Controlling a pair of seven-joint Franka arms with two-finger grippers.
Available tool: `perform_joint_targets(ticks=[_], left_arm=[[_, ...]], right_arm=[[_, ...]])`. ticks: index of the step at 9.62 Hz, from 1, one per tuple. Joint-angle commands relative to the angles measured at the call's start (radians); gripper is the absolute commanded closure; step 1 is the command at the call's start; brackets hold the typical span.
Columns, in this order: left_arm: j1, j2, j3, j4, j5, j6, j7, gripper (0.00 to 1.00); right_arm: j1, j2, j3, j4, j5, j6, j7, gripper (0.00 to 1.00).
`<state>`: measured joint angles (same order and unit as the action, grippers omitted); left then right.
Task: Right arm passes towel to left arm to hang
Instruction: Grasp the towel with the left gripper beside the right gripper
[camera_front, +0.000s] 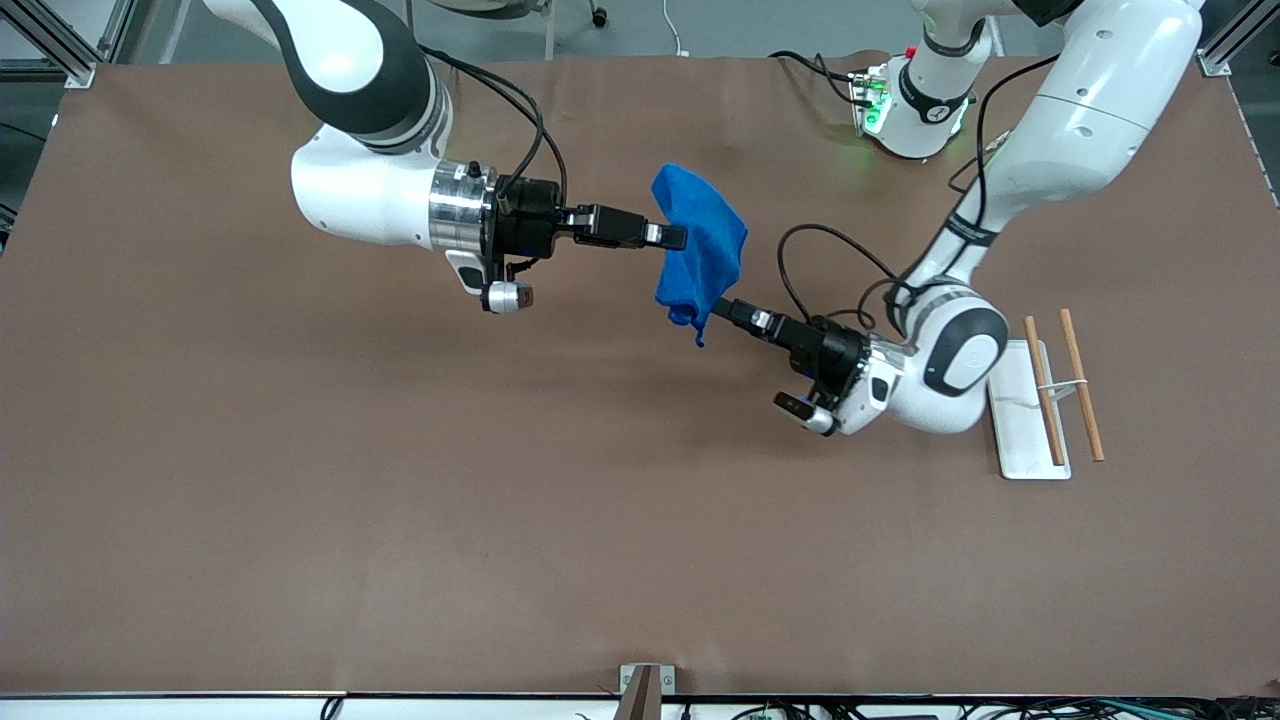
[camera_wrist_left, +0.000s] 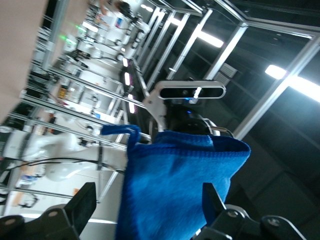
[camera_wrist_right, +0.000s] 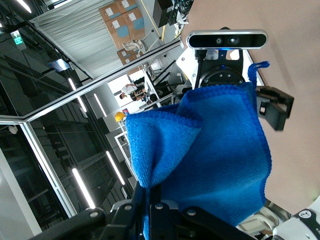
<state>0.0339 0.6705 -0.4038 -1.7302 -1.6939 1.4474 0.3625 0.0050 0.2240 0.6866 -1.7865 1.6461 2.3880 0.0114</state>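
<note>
Mid-handover above the middle of the brown table (camera_front: 300, 520): the right arm (camera_front: 370, 180) holds the blue towel (camera_front: 700, 245) aloft, its right claw (camera_front: 672, 237) clamped on the cloth's edge at 9 o'clock. The left arm (camera_front: 1010, 230) reaches in from 4 o'clock, its left claw (camera_front: 722, 309) spread wide around the towel's lower corner, fingers (camera_wrist_left: 82, 205) not yet pinching in the left wrist view. The pass appears about to happen; next, the left claw likely must close on the fabric before the right lets go. The rack (camera_front: 1030, 410), at 3 o'clock beside the left arm's elbow, awaits the hanging.
</note>
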Motion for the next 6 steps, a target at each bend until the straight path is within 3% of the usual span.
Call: perform_joint_targets(ticks=[1,3,5,6], left_arm=[[0.006,0.006,-0.021,-0.035,-0.039,0.008,0.003,0.12],[0.014,0.004,-0.021,-0.035,-0.039,-0.019,-0.003,0.43],[0.021,0.007,-0.02,-0.034,-0.038,-0.019,-0.022,0.59],[0.024,0.003,-0.02,-0.034,-0.036,-0.019,-0.028,0.75]], right_arm=[[-0.005,0.006,0.016,0.01,0.031,0.016,-0.022,1.0],[-0.006,0.006,0.016,0.01,0.031,0.016,-0.022,1.0],[-0.006,0.006,0.016,0.01,0.031,0.016,-0.022,1.0],[-0.006,0.006,0.018,0.015,0.032,0.016,-0.022,1.0]])
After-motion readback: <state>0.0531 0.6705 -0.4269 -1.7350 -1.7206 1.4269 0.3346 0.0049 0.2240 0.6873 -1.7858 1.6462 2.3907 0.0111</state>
